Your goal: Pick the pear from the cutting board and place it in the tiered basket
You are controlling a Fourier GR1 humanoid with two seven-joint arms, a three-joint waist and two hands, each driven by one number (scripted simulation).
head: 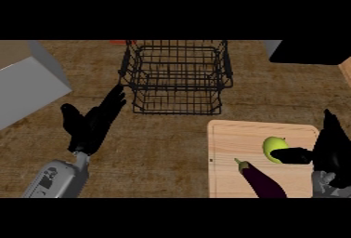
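A yellow-green pear (273, 146) lies on the right half of the pale wooden cutting board (226, 139). My right hand (332, 148) stands at the pear's right side, open, with its thumb (293, 156) reaching across the pear's lower right edge; its fingers point up and are not curled round the fruit. The black wire tiered basket (175, 76) stands at the back centre with nothing visible in it. My left hand (89, 125) rests open at the left, fingers slanting up toward the basket's lower left corner.
A dark purple eggplant (263, 181) lies diagonally on the board's near part, just below the pear. A grey box (27, 86) fills the left edge. A black object (308, 51) sits at the back right.
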